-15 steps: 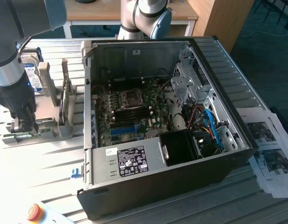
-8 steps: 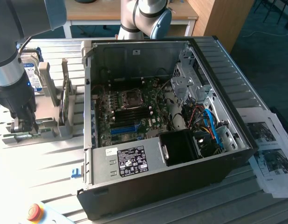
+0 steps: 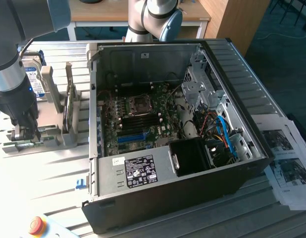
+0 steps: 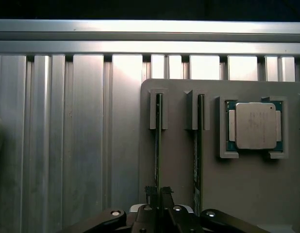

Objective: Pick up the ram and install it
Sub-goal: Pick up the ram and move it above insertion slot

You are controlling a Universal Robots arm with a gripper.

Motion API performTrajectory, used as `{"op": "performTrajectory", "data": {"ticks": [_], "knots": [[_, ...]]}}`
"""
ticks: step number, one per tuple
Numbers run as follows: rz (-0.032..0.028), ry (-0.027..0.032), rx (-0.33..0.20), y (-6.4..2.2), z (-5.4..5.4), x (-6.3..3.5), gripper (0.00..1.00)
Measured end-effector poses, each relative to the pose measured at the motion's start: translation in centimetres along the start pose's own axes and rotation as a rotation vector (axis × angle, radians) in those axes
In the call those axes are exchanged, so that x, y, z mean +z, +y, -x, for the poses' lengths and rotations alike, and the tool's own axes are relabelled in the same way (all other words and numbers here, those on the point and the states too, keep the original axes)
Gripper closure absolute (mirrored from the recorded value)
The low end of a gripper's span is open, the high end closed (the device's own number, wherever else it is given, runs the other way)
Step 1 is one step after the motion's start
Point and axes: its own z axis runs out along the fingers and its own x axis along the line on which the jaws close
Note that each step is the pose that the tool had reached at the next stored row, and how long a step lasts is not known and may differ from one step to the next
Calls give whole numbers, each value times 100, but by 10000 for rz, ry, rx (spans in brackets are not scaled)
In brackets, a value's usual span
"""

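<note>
Gripper (image 4: 158, 195) is down on the grey holder (image 4: 176, 160) on the tabletop (image 4: 87, 136), to the exterior view's left of the open computer case (image 3: 143, 173). Jaws look pinched onto the upper edge of the ram (image 4: 158, 145), which stands on edge in the holder slot farther from the processor chip (image 4: 256, 125). It's not lifted yet and not in the motherboard (image 3: 138, 119). Risks: the grip is on a thin edge, so the stick could slip or pivot if the hold is shallow or off-centre. A pull that isn't straight could bind it in the end guides or drag the holder along. The second stick (image 4: 198, 145) sits just beside it, so a finger could clip it. Hard to make out: the contact area is dark, so pad depth can't be confirmed. The ram's near end is cut off behind the gripper, so I can't tell where along its length the grip sits. In the exterior view the arm covers the grasp.
</note>
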Motion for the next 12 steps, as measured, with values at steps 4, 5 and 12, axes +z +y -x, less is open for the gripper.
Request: {"op": "performTrajectory", "data": {"ticks": [4, 5, 12], "knots": [[0, 0, 0, 0, 0, 0, 85], [0, 0, 0, 0, 0, 0, 85], [0, 0, 0, 0, 0, 0, 89]]}}
